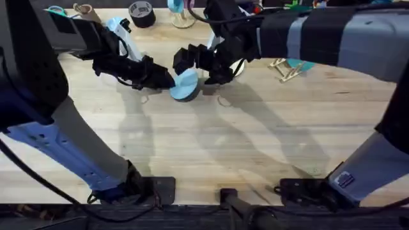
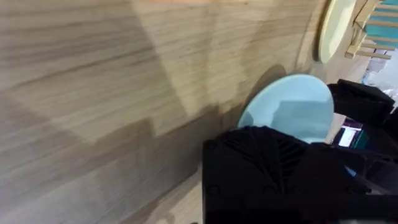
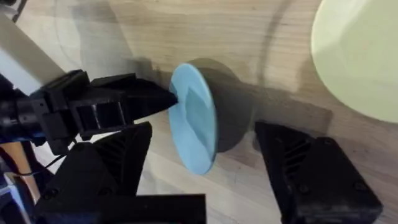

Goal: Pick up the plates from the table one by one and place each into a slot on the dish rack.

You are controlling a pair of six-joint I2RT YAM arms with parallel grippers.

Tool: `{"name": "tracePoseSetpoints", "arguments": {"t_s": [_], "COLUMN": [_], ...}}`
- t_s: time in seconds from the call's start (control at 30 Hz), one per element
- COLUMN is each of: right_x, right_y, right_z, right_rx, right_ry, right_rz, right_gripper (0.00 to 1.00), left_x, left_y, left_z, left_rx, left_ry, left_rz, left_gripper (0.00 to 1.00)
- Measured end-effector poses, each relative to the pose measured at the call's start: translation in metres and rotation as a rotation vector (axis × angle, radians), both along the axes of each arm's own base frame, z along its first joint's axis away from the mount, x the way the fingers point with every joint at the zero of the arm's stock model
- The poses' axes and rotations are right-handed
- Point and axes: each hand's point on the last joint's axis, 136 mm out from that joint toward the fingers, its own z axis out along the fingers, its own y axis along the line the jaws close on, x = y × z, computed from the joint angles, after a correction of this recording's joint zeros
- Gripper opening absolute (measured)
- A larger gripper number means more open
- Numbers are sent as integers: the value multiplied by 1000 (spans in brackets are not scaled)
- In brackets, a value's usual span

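Light blue plate (image 1: 185,85): stands on edge near the centre of the overhead frame, tilted, its lower rim touching or just above the bench; in the right wrist view it (image 3: 194,118) is seen nearly edge-on, mid-frame.
Bench (image 1: 211,140): pale planks with visible grain; the lower half of the overhead frame is bare wood crossed by the arms' shadows.
Left gripper (image 1: 167,79): reaches in from the upper left of the overhead frame; its black fingers are clamped on the light blue plate's rim, and the right wrist view shows the tip (image 3: 166,99) pinching the plate's edge from the left of that frame.
Right gripper (image 1: 195,64): comes in from the upper right of the overhead frame and hangs just above and behind the light blue plate; its fingers (image 3: 314,171) stand wide apart, one on each side of the plate, neither touching it.
Pale yellow plate (image 3: 364,56): lies flat on the bench at the upper right of the right wrist frame, near the blue one but apart from it; in the left wrist view it (image 2: 334,28) sits at the upper right, beside the rack.
Dish rack (image 1: 287,69): light-wood sticks at the upper right of the overhead frame, beyond the right arm, well apart from the light blue plate; whether anything sits in its slots I cannot tell.
Far edge: a dark tape roll (image 1: 141,13) rests at the top of the overhead frame.
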Motion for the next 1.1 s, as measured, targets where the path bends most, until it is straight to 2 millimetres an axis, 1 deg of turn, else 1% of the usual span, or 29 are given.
{"name": "tracePoseSetpoints", "arguments": {"t_s": [0.2, 0.3, 0.43, 0.5, 0.6, 0.67, 0.73, 0.77, 0.87, 0.93, 0.97, 1.1], "right_x": [0, 0, -1, 0, 0, 0, -1, -1, -1, -1, 0, 0], "right_y": [0, 0, 0, 0, 0, 0, 0, 0, 0, 0, 1, 1], "right_z": [-1, -6, -10, -10, -10, -10, -10, -10, -10, -9, -8, -7], "right_rx": [0, -7, -12, -10, -10, -10, -9, -9, -8, -6, -3, -1], "right_ry": [1, 10, 17, 17, 18, 19, 21, 21, 22, 23, 22, 20], "right_rz": [1, 0, 0, -2, -2, -3, -5, -5, -4, -4, -3, -2], "right_gripper": [994, 954, 830, 728, 545, 391, 157, 111, 101, 46, 37, 35], "left_x": [0, 0, 0, 0, 0, 0, 0, 0, 0, 0, 0, 0], "left_y": [0, 0, 0, 0, 0, 0, 0, 0, 0, 0, 0, 0], "left_z": [0, 0, 0, 0, 0, 0, 0, 0, 0, 0, 0, 0], "left_rx": [0, 0, 0, 0, 0, 0, 0, 0, 0, 0, 0, 0], "left_ry": [0, 0, 0, 0, 0, 0, 0, 0, 0, 0, 0, 1], "left_rz": [0, 0, 0, 0, 0, 0, 0, 0, 0, 0, 0, 0], "left_gripper": [41, 41, 41, 41, 41, 41, 41, 41, 41, 41, 41, 41]}}
